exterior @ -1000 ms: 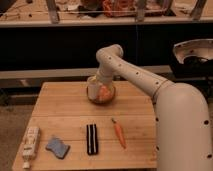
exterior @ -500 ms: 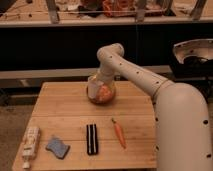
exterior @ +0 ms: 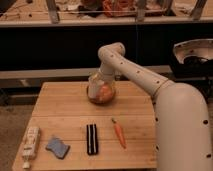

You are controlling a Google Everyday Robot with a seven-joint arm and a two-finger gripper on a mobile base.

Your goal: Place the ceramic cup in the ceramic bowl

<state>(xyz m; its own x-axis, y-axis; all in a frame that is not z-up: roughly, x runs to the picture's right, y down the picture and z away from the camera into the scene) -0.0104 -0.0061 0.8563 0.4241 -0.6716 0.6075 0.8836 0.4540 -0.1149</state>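
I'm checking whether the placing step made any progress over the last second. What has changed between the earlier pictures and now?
Nothing visibly changed. The gripper hangs low over the ceramic bowl at the back of the wooden table, as before; the cup cannot be made out apart from it. The carrot, black bar, blue sponge and white bottle lie where they were.
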